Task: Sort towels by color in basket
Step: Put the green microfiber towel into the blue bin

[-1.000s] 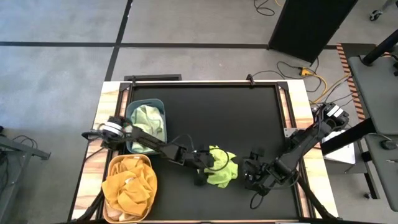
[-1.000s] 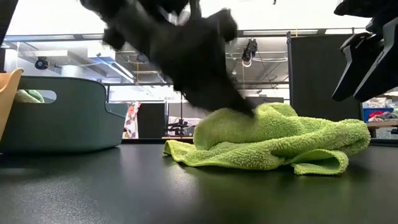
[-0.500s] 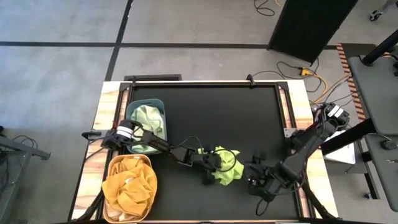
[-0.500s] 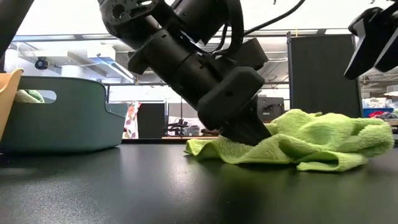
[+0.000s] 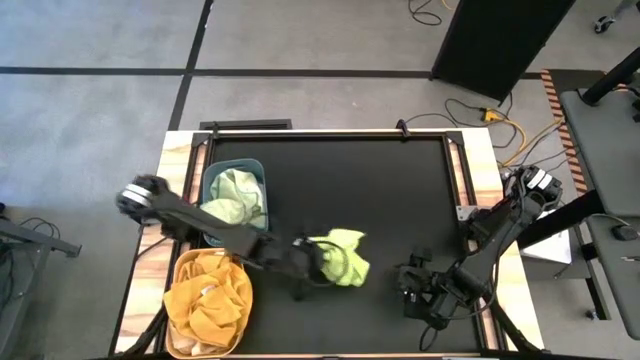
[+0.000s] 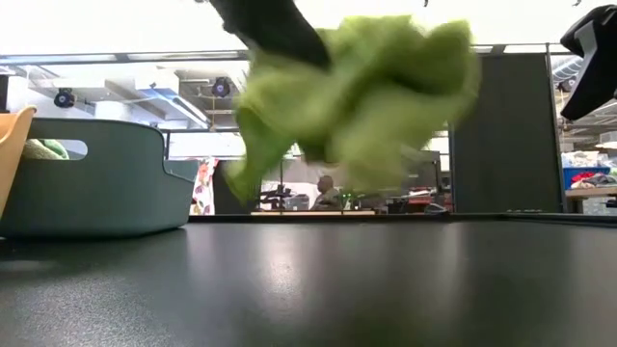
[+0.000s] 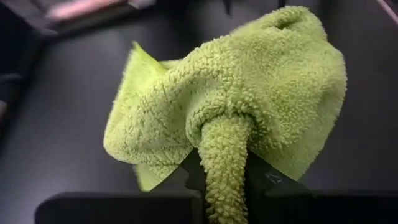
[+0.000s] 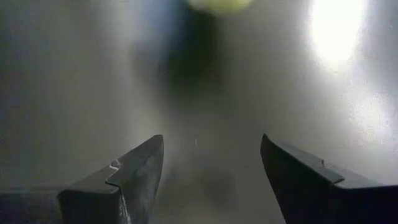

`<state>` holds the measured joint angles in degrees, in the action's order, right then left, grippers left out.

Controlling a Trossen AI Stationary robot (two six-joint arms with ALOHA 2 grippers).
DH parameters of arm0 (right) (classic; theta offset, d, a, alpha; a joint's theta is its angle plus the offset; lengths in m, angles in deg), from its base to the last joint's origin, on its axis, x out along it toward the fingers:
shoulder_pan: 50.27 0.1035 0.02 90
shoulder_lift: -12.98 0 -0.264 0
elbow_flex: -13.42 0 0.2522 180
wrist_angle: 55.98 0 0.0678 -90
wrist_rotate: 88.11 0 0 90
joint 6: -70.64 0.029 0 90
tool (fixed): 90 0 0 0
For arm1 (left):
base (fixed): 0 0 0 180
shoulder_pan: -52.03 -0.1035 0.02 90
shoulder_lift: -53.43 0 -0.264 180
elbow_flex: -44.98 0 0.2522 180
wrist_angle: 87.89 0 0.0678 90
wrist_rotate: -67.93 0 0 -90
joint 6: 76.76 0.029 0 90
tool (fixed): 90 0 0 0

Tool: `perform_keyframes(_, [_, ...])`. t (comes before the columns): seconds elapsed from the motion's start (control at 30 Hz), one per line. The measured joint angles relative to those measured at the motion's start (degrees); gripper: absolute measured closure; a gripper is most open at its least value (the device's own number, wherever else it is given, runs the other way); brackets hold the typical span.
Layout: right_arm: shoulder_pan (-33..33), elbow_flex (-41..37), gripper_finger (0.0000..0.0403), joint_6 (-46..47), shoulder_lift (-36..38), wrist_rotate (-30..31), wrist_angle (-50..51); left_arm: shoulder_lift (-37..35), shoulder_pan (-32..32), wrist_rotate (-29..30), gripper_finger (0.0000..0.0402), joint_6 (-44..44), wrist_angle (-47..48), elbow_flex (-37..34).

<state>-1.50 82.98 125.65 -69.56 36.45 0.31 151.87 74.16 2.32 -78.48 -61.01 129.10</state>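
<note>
While the left gripper (image 7: 224,180) pinches the lime towel (image 5: 340,256) and holds it clear of the table (image 5: 400,200) near its middle, sorting looks nearly done. The teal basket (image 5: 252,170) at far left holds pale green cloth (image 5: 236,195); the yellow basket (image 5: 180,270) nearer holds orange towels (image 5: 208,298). The lime towel has yet to be binned. The right gripper (image 8: 211,168) hovers open, empty, near right.

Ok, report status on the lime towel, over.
Left gripper shut on lime green towel, lifted clear of table. Right gripper open, empty, near table's front right. Path to teal basket unobstructed.
</note>
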Motion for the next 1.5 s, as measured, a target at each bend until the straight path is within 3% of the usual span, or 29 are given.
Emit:
perform_keyframes(0.17, [0.0,-0.2,0.0144,0.1,0.0,0.1,-0.2,-14.4,4.2,12.4,0.0376,-2.3,5.0,-2.5])
perform_keyframes(0.33, [0.0,-0.3,0.0136,0.1,0.0,0.1,-1.3,-27.6,5.5,16.0,0.0375,-10.0,5.9,-7.3])
perform_keyframes(0.4, [0.0,-0.3,0.0134,0.1,0.0,0.1,-1.3,-32.7,5.2,20.9,0.0375,-17.1,7.9,-9.2])
perform_keyframes(0.5, [0.0,-0.3,0.0133,0.1,0.0,0.2,-1.3,-38.6,3.8,29.7,0.0374,-32.3,19.7,-11.4])
perform_keyframes(0.6, [0.0,-0.3,0.0138,0.1,0.0,0.2,-1.3,-43.7,1.3,31.4,0.0374,-48.5,31.3,-13.1])
perform_keyframes(0.67, [0.0,-0.3,0.0143,0.1,0.0,0.2,-1.3,-46.2,-0.5,30.7,0.0374,-55.1,36.4,-14.1])
perform_keyframes(0.83, [0.0,-0.3,0.0152,0.0,0.0,0.2,-1.4,-48.9,-4.8,27.0,0.0374,-59.0,47.1,-14.8])
perform_keyframes(0.97, [0.0,-0.3,0.0156,0.0,0.0,0.2,-1.4,-47.8,-8.3,24.7,0.0374,-64.8,54.6,-14.8])
perform_keyframes(1.1, [0.0,-0.3,0.0152,0.0,0.0,0.2,-1.3,-45.3,-12.7,18.5,0.0374,-70.8,61.0,-14.9])
perform_keyframes(1.5, [0.0,-0.3,0.0141,-0.1,-0.1,1.6,-1.4,-35.6,-26.2,2.8,0.0374,-70.8,61.1,-19.9])
